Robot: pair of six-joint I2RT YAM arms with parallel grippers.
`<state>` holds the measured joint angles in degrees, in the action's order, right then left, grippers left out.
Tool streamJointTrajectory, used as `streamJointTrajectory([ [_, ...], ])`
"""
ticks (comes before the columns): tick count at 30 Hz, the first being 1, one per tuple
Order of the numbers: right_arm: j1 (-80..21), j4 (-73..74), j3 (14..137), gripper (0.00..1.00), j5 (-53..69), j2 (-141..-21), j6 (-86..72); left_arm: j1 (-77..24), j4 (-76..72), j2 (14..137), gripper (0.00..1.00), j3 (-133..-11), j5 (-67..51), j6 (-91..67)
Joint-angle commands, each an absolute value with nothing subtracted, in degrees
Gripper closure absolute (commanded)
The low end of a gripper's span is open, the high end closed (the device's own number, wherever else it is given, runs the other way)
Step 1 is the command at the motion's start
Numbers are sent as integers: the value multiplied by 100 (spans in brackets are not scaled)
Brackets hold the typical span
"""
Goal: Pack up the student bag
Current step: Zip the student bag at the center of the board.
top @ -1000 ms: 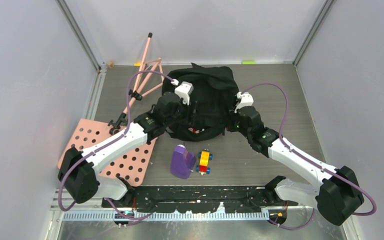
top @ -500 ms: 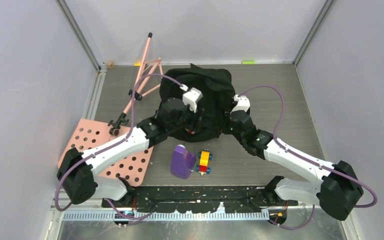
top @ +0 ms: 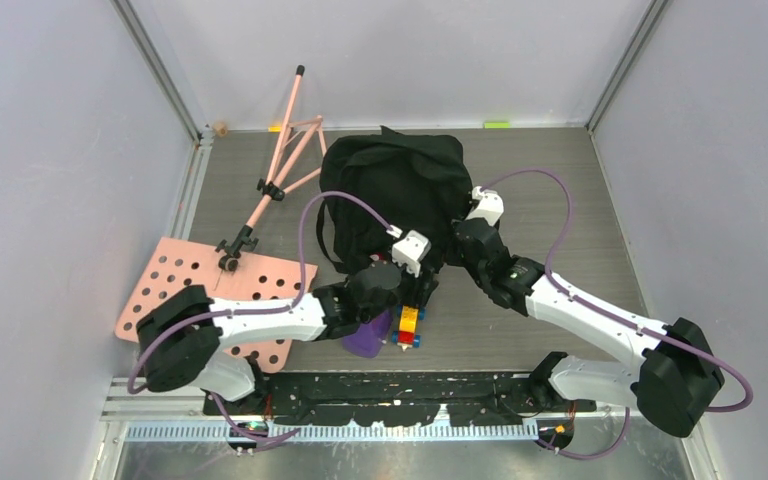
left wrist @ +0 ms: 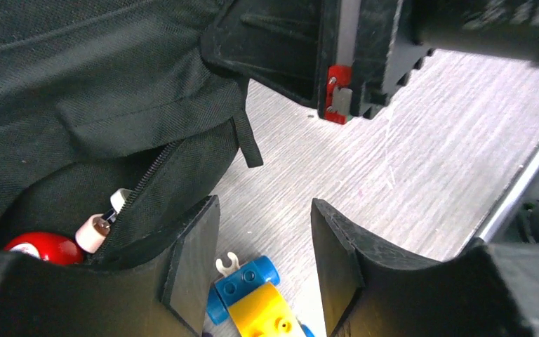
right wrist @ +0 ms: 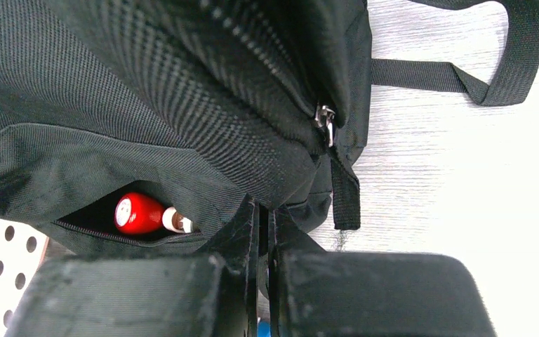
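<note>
The student bag (top: 395, 185) is a black backpack lying mid-table, its zipped mouth gaping toward me. A red-and-white item (right wrist: 139, 213) lies inside the opening. My right gripper (right wrist: 263, 207) is shut on the bag's fabric edge beside the zipper, at the bag's near right side (top: 452, 250). My left gripper (left wrist: 263, 210) is open and hovers just in front of the bag. A blue-and-yellow brick toy (left wrist: 253, 295) lies on the table between its fingers (left wrist: 193, 270), untouched. From above, that toy (top: 408, 325) sits under the left gripper (top: 417, 290).
A purple bottle-like container (top: 365, 338) lies beside the toy, partly under my left arm. A pink perforated board (top: 175, 285) lies at the near left, with a pink folding stand (top: 285, 160) behind it. The bag's strap (right wrist: 505, 67) loops to its right.
My left arm has pulled back from the bag's opening and swung toward the near side, now over the brick toy, jaws slightly narrower. The right gripper stays clamped on the bag's edge.
</note>
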<state>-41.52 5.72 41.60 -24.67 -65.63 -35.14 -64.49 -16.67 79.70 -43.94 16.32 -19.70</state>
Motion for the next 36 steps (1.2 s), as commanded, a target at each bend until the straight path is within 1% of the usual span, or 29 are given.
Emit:
streamJointTrajectory([
  [1, -4131, -37, 4613, 100, -3030, -6250, -3941, -6576, -3387, 8337, 47, -4166, 2455, -1996],
  [5, -4130, 137, 4633, 100, -3049, -6198, -4045, -6692, -4239, 8770, 46, -4090, 2704, -1849],
  [10, -4125, 158, 4660, 100, -3047, -6175, -4083, -6796, -4733, 9211, 44, -4184, 3134, -1604],
  [12, -4125, 146, 4652, 100, -3042, -6166, -4117, -6802, -4738, 9361, 46, -4237, 3376, -1576],
  [14, -4117, 134, 4632, 100, -3048, -6155, -4148, -6810, -4737, 9476, 50, -4245, 3576, -1605],
  [20, -4126, 109, 4617, 100, -3048, -6107, -4178, -6845, -4718, 9769, 55, -4383, 3875, -1531],
  [27, -4129, 56, 4565, 100, -3043, -6035, -4188, -6867, -4617, 9943, 66, -4565, 4365, -1281],
  [32, -4122, 42, 4524, 100, -3045, -5981, -4192, -6871, -4616, 9902, 85, -4575, 4366, -1217],
  [35, -4125, 35, 4480, 100, -3062, -5949, -4186, -6873, -4614, 9751, 98, -4522, 4351, -1219],
  [36, -4123, 35, 4475, 100, -3073, -5932, -4181, -6865, -4614, 9694, 100, -4492, 4351, -1233],
])
